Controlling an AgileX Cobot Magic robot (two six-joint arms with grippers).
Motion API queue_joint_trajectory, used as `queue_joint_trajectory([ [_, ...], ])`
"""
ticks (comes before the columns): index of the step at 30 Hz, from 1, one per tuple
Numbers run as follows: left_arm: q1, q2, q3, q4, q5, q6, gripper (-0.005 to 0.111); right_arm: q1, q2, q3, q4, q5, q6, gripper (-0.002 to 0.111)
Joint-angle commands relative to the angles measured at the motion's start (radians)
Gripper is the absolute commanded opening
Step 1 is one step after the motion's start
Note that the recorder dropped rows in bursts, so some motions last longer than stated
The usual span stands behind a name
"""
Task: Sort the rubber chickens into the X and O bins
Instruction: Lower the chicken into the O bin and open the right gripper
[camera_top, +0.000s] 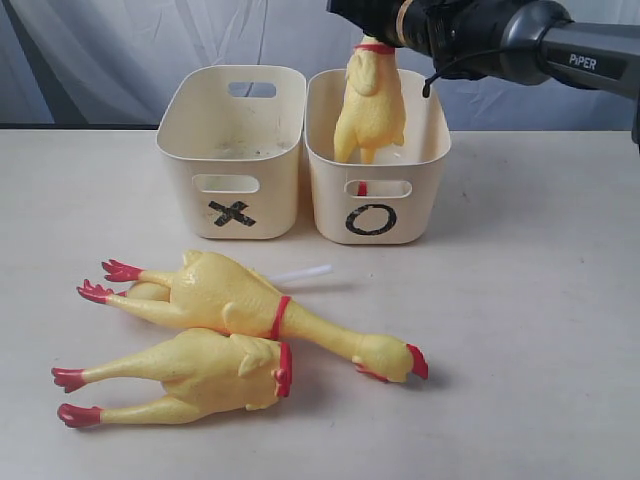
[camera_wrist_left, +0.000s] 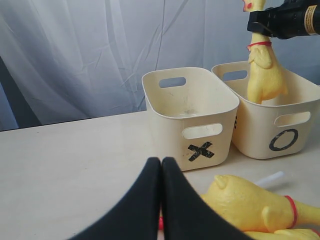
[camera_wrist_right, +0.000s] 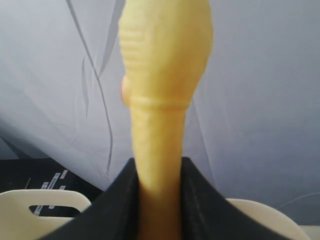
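Observation:
My right gripper (camera_top: 375, 35) is shut on the neck of a whole yellow rubber chicken (camera_top: 370, 105), which hangs feet-down with its lower half inside the O bin (camera_top: 330, 205). In the right wrist view its neck (camera_wrist_right: 159, 150) sits between my black fingers (camera_wrist_right: 117, 195). The X bin (camera_top: 185, 175) stands to the left of the O bin and looks empty. A second whole chicken (camera_top: 250, 300) and a headless body (camera_top: 195, 372) lie on the table in front. A white tube (camera_top: 300, 273) pokes out behind them. My left gripper (camera_wrist_left: 161, 161) is shut on nothing, high over the table near the X bin (camera_wrist_left: 170, 125).
The cream table (camera_top: 520, 330) carries both bins side by side at the back, touching or nearly so. A grey-blue curtain (camera_top: 100, 50) hangs behind. My right arm (camera_top: 560, 50) reaches in from the upper right over the O bin (camera_wrist_left: 255, 135).

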Motion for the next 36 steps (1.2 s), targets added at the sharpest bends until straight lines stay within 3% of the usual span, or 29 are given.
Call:
queue_joint_trajectory([
  [1,-0.003,-0.003,-0.007,-0.005,0.0,-0.002,0.0,-0.008,0.012,-0.011,-0.013,0.001,-0.001,-0.001],
  [4,-0.003,-0.003,-0.007,-0.005,0.0,-0.002,0.0,-0.008,0.025,-0.011,-0.013,-0.005,-0.001,0.002],
  [9,-0.003,-0.003,-0.007,-0.005,0.0,-0.002,0.0,-0.008,0.041,-0.011,-0.013,-0.005,-0.001,0.032],
  [13,-0.003,-0.003,-0.007,-0.005,0.0,-0.002,0.0,-0.008,0.048,-0.011,-0.013,0.018,-0.001,0.045],
  [27,-0.003,-0.003,-0.007,-0.005,0.0,-0.002,0.0,-0.008,0.047,-0.011,-0.013,-0.033,-0.001,0.045],
  [36,-0.003,-0.003,-0.007,-0.005,0.0,-0.001,0.0,-0.027,-0.101,-0.005,-0.013,-0.302,-0.083,0.045],
])
